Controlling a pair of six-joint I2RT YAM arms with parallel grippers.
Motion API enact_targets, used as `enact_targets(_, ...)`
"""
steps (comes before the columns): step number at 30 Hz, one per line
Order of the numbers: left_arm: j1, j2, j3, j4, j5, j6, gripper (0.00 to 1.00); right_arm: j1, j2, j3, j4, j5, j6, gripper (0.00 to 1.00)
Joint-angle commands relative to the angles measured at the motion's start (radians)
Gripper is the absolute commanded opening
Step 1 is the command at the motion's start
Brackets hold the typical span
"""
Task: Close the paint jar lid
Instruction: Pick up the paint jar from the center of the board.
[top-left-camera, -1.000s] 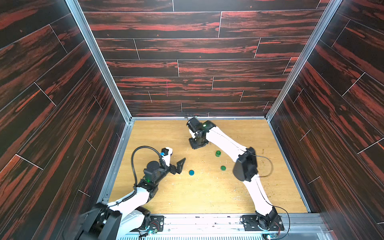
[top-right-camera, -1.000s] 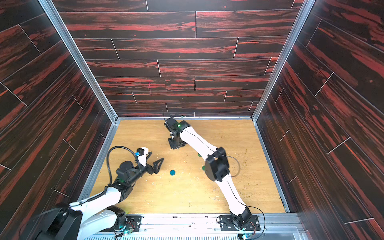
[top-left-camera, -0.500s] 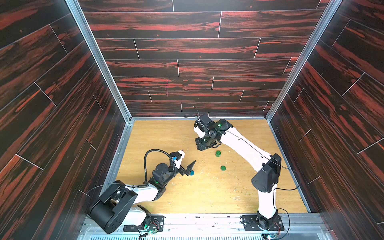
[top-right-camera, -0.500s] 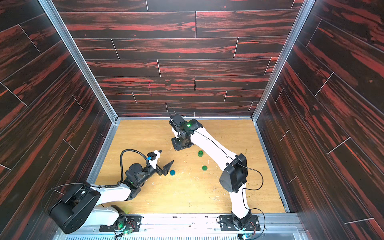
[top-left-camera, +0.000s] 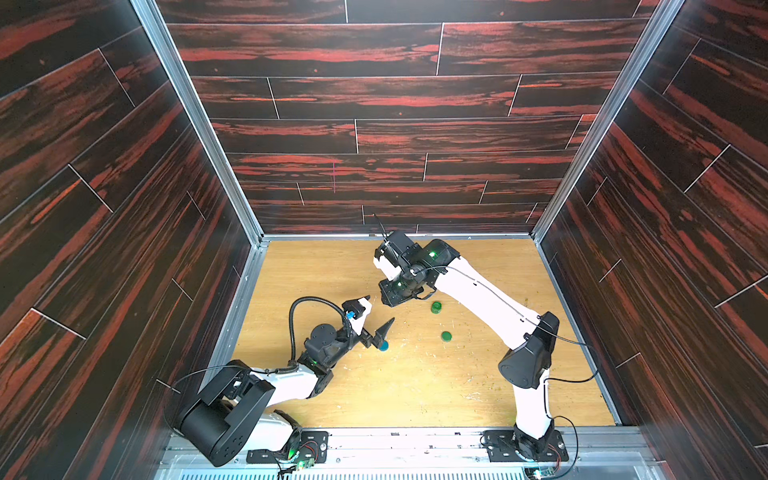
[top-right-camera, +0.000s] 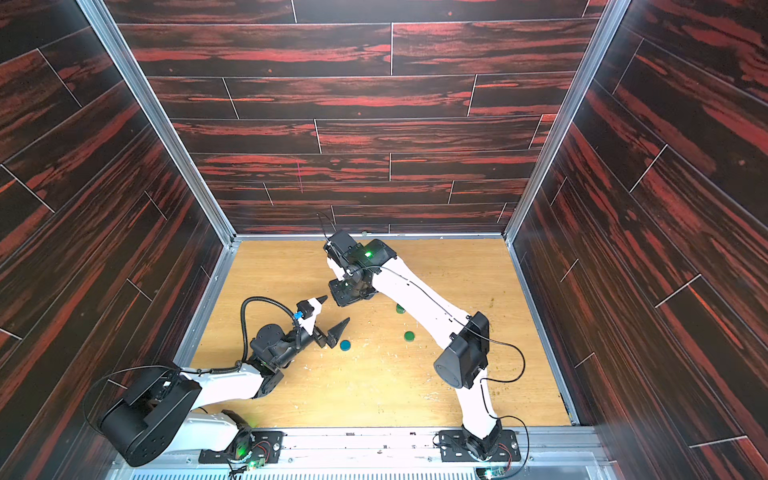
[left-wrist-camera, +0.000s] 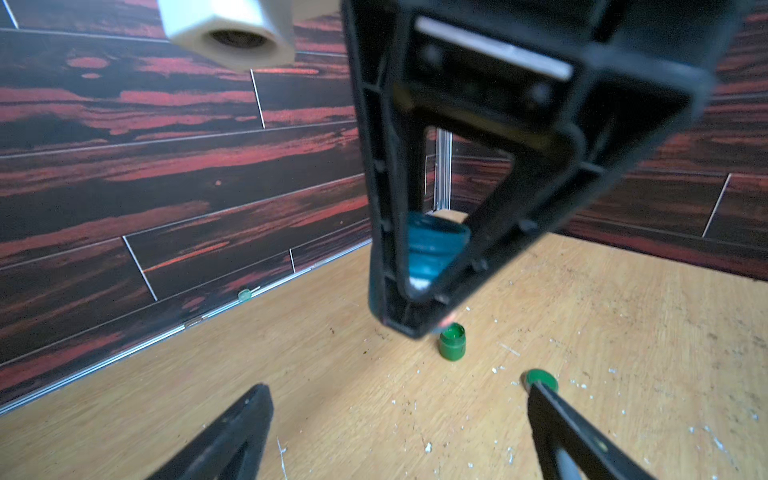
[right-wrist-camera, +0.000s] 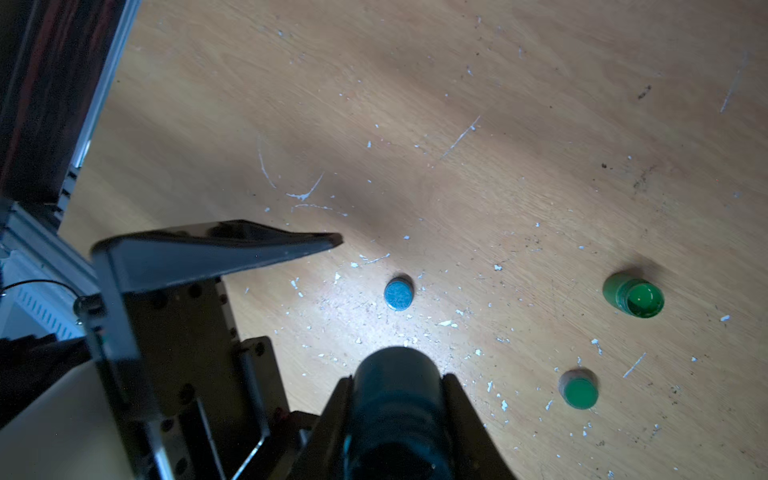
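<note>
My right gripper (right-wrist-camera: 398, 380) is shut on a dark blue paint jar (right-wrist-camera: 397, 399), held above the wooden floor; the jar (left-wrist-camera: 432, 245) also shows through the finger frame in the left wrist view. In both top views the right gripper (top-left-camera: 397, 293) hides the jar. The blue lid (top-left-camera: 383, 346) (right-wrist-camera: 398, 294) lies flat on the floor, just below and in front of the held jar. My left gripper (top-left-camera: 380, 309) (left-wrist-camera: 399, 399) is open, hovering over the floor beside the blue lid, nothing between its fingers (right-wrist-camera: 249, 245).
An open green jar (top-left-camera: 436, 307) (right-wrist-camera: 633, 296) stands right of the right gripper, its green lid (top-left-camera: 446, 336) (right-wrist-camera: 578, 390) lying nearer the front. White paint flecks dot the wooden floor (top-right-camera: 374, 386). Dark panelled walls enclose three sides.
The left gripper has reached forward and right, now close to the blue lid. The right arm has swung its elbow out to the right while lifting the jar higher.
</note>
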Motion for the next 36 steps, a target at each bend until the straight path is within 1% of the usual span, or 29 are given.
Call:
enact_targets(1,-0.005,0.014,0.014,0.09,0.001,-0.038,0.86,0.013,0.04,0.03,-0.046,-0.014,-0.002,0.31)
enact_targets(2,-0.004,0.017,0.016,0.099,-0.001,-0.048,0.83,0.013,0.043,0.036,-0.051,-0.017,0.0,0.31)
enact_targets(5,-0.005,0.021,0.024,0.096,0.008,-0.069,0.77,0.016,0.058,0.065,-0.071,-0.015,0.0,0.31)
enact_targets(15,-0.004,0.042,0.032,0.114,0.018,-0.09,0.74,0.026,0.097,0.12,-0.101,-0.022,0.0,0.3)
enact_targets(19,-0.004,0.043,0.034,0.101,0.022,-0.084,0.69,0.029,0.104,0.127,-0.102,-0.025,0.001,0.3)
enact_targets(23,-0.004,0.044,0.035,0.096,0.031,-0.086,0.66,0.031,0.114,0.137,-0.102,-0.03,0.002,0.3)
enact_targets(26,-0.004,0.043,0.029,0.117,0.028,-0.095,0.61,0.033,0.12,0.142,-0.104,-0.031,0.002,0.3)
enact_targets(36,-0.004,0.025,0.027,0.084,0.064,-0.096,0.56,0.035,0.128,0.147,-0.101,-0.044,0.005,0.3)
